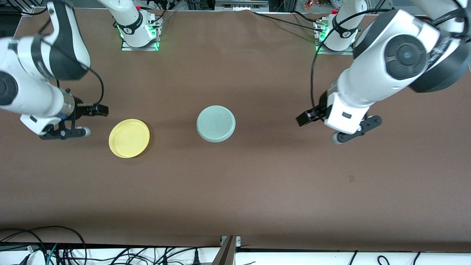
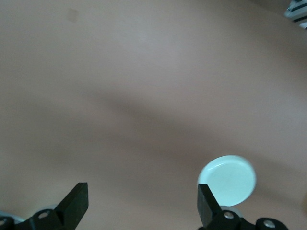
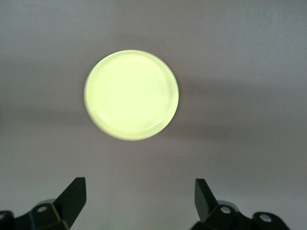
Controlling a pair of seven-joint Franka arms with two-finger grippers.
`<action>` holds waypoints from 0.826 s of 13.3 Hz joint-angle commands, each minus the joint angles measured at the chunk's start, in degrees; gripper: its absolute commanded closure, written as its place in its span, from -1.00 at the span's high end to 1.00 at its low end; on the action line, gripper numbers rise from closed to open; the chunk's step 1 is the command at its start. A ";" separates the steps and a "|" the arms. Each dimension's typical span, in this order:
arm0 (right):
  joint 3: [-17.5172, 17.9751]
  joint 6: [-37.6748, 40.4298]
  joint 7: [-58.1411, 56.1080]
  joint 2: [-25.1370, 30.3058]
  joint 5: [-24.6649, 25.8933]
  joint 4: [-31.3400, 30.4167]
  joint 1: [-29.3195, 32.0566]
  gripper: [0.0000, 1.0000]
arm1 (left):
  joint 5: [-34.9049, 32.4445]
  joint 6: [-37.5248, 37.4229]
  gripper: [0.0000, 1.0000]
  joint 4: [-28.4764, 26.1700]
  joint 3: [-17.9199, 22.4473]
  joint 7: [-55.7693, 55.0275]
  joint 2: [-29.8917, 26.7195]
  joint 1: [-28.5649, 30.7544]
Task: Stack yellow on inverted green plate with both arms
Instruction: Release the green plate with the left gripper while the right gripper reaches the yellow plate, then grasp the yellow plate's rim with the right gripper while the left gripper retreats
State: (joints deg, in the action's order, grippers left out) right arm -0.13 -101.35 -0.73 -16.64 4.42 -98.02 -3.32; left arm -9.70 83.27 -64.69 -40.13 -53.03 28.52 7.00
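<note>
Still sitting apart on the table [image 1: 257, 191], yellow plate [image 1: 129, 138] and green plate [image 1: 216, 123], untouched, with left gripper [image 1: 312, 115] and right gripper [image 1: 92, 109] hovering, jaws spread, nothing stacked.

White jointed arms [image 1: 371, 81] with black joints, silver wrists, black cables and black claws.

The brown tabletop [image 1: 257, 176] carries a yellow plate [image 1: 129, 138] and a green plate [image 1: 216, 123], apart.

Green plate [image 2: 227, 180] on table [image 2: 144, 96] near spread gripper [image 2: 142, 203]
</note>
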 commanded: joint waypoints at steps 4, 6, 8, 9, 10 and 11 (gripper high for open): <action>0.31 -11.48 -8.99 -8.48 -8.45 -5.34 8.31 1.00 | 0.91 -9.61 1.00 -1.67 -0.21 14.61 -9.96 7.05; 0.31 -15.35 -11.14 -12.79 -11.08 -5.34 10.26 1.00 | 1.27 -11.89 1.00 -1.67 -0.21 16.11 -12.77 8.90; 0.31 -18.69 -11.32 -16.31 -13.37 -5.34 11.05 0.71 | 1.44 -14.00 1.00 -1.58 -0.04 17.26 -14.45 9.52; 0.31 -20.01 -11.32 -17.19 -14.95 -5.34 11.05 0.56 | 1.62 -14.97 1.00 -0.89 -0.12 18.22 -15.24 10.57; 0.31 -20.72 -11.32 -17.55 -15.23 -5.34 11.05 0.34 | 1.53 -15.59 1.00 0.25 -0.12 19.53 -15.42 10.84; 0.31 -20.64 -11.23 -17.64 -15.23 -5.34 11.05 0.07 | 1.53 -16.20 1.00 0.70 0.05 21.03 -15.42 11.54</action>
State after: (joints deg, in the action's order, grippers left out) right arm -0.37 -121.67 -11.34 -34.62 -9.41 -103.47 7.26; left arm -9.70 68.47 -64.50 -40.12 -35.44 14.26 16.57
